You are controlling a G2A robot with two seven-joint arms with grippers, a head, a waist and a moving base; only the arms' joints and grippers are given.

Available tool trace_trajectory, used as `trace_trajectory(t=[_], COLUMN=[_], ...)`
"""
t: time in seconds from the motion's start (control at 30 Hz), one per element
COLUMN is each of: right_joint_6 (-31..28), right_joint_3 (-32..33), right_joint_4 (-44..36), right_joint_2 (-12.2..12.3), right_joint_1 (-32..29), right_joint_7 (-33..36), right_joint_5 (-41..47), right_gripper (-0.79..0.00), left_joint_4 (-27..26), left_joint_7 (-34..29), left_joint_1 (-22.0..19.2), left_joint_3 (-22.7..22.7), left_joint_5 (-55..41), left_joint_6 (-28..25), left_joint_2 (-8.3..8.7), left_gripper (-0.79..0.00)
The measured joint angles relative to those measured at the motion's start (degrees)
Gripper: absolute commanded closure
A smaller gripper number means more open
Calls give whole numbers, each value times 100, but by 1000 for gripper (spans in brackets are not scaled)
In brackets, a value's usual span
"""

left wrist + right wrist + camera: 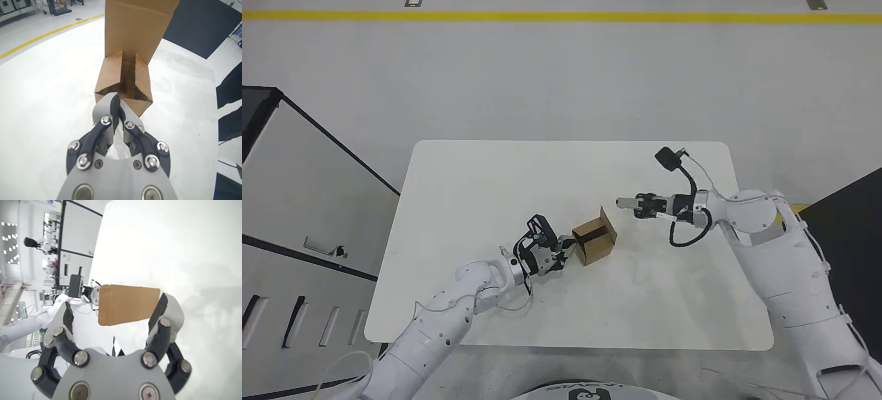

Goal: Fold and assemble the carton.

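Carton [594,240] is sitting mid-table [492,200], left gripper [117,100] pinching its edge at 8 o'clock, right gripper [115,301] hanging spread wide at 1 o'clock, and I'm guessing it's light, bendy cardboard, so grabbing flaps near creases is looking safest.

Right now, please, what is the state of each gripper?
Left gripper: closed at the rim of the carton; whether it grips cannot be told.
Right gripper: open, holding nothing.
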Motion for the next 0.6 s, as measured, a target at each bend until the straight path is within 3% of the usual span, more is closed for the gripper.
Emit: trace_trajectory(t=[0.17,0.57,0.6], right_joint_6=[453,367,379], right_joint_3=[-267,-421,-423], right_joint_4=[-48,-160,-165], right_joint_2=[7,9,12], right_joint_1=[369,388,410], right_joint_7=[439,567,582], right_joint_5=[-571,-742,-757], right_gripper=[-785,-785,-720], left_joint_4=[0,0,0], left_joint_7=[0,0,0], left_joint_1=[0,0,0], left_joint_3=[0,0,0], left_joint_5=[0,0,0], left_joint_6=[0,0,0], left_joint_2=[0,0,0], left_gripper=[0,0,0])
